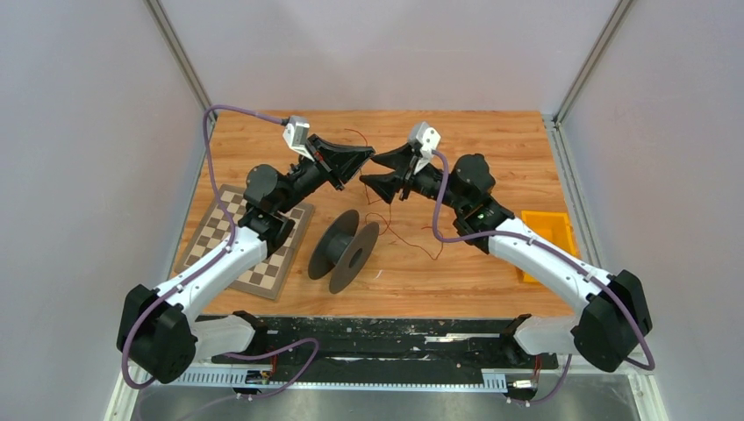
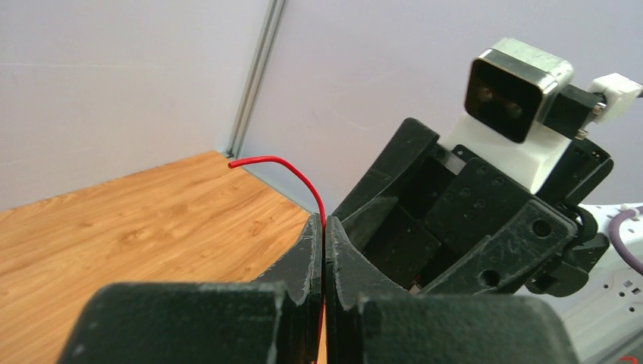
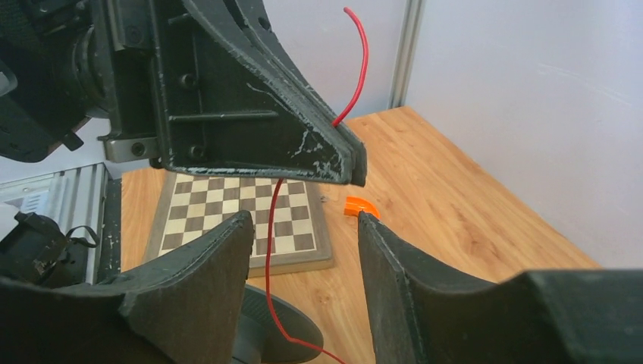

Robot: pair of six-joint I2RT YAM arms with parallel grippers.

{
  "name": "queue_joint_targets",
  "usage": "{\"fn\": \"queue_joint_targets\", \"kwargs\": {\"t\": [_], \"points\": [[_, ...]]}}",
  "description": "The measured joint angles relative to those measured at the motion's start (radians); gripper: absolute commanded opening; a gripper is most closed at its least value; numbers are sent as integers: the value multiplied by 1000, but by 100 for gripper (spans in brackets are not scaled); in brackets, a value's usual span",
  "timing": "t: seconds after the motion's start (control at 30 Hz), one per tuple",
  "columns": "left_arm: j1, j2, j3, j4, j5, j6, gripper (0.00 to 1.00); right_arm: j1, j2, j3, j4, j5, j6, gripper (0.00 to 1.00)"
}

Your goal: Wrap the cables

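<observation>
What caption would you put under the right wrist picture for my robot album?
Left gripper pinches the red wire, which dangles through the open right gripper, chessboard beyond.

Centre is tight: left gripper (image 1: 368,154) and right gripper (image 1: 368,171) sit nose to nose above the table (image 1: 491,149), no room to pass between them. The wire (image 3: 268,243) drops from the left's closed tips through the right's parted jaws. Below, the spool (image 1: 344,251) stands on its rims, with loose wire curls just right of it. The chessboard (image 1: 241,241) takes front-left and the orange bin (image 1: 548,241) the right edge. Bare wood at the far corners is the open room.
</observation>
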Motion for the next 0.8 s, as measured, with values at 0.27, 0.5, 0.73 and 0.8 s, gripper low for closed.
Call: {"fn": "queue_joint_targets", "kwargs": {"t": [0.27,0.5,0.73,0.8], "points": [[0,1,-34,44,0,-29,9,13,92,40,29,-13,55,0],[35,-61,-49,-129,2,-33,58,12,89,11,57,12,77,0],[53,-248,172,-932,-116,230,61,-66,6,-70,-23,24,27,0],[53,-277,228,-1091,-154,286,60,-74,-6,-70,-72,21,-18,0]]}}
